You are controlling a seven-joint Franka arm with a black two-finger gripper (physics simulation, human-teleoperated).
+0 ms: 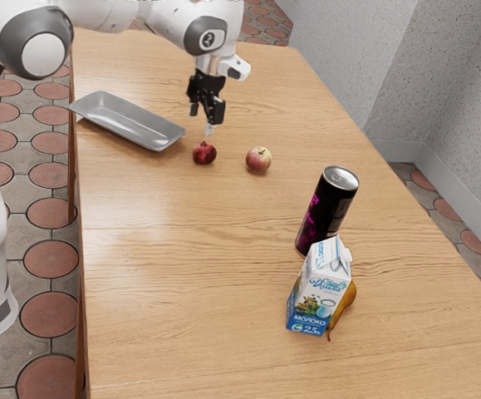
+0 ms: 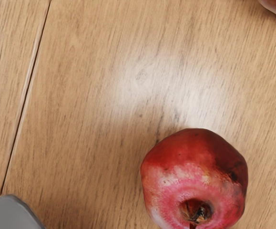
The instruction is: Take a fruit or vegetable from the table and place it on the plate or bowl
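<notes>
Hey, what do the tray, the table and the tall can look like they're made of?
The tray: likely metal, dull grey, sheen on its rim. The table: wood or veneer, light grain, plank seams, slight gloss. The can: probably metal, glossy black, shiny silver top.

A home kitchen or dining corner, by its looks: a long light-oak plank table (image 1: 223, 274) on round terracotta tiles (image 1: 49, 258), beside speckled grey plaster walls (image 1: 456, 66), carrying a blue-and-white milk carton (image 1: 316, 295) and a red-yellow apple (image 1: 258, 159).
</notes>
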